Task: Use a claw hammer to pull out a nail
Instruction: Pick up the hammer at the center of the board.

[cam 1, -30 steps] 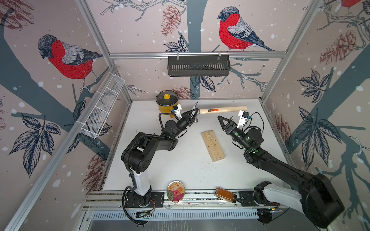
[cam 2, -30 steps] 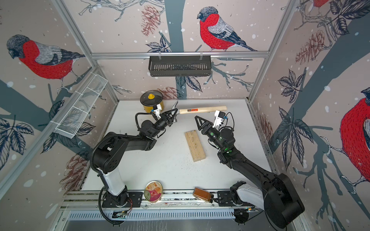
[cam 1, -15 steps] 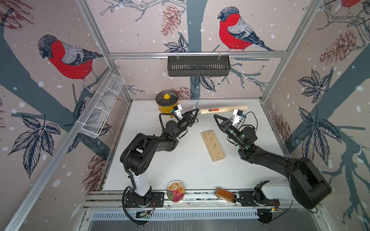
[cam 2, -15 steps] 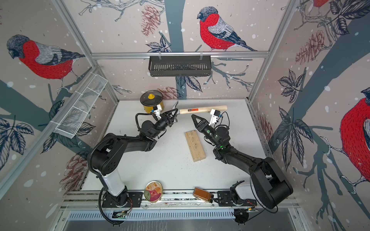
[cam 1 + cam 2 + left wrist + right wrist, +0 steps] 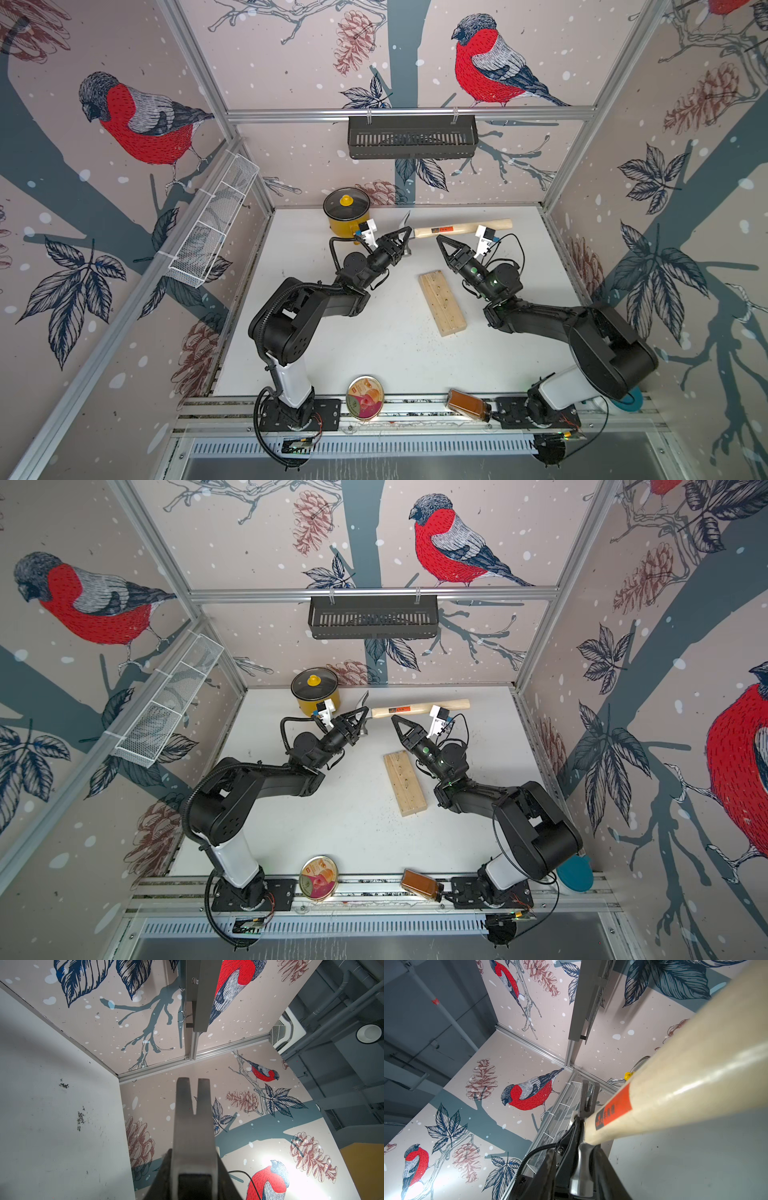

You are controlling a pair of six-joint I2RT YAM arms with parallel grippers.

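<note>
Left pincer (image 5: 400, 244) is clenching the claw hammer (image 5: 459, 228) by its head over the rear tabletop (image 5: 365, 349), presenting the handle beside right pincer (image 5: 439, 239), likely for a leverage regrasp; that pincer's closure I cannot tell.

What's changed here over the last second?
The right gripper moved beside the handle of the claw hammer, toward its head, and its jaws narrowed; it grips nothing visible. The left gripper still clamps the hammer's head. The wooden block and yellow pot stayed put.
</note>
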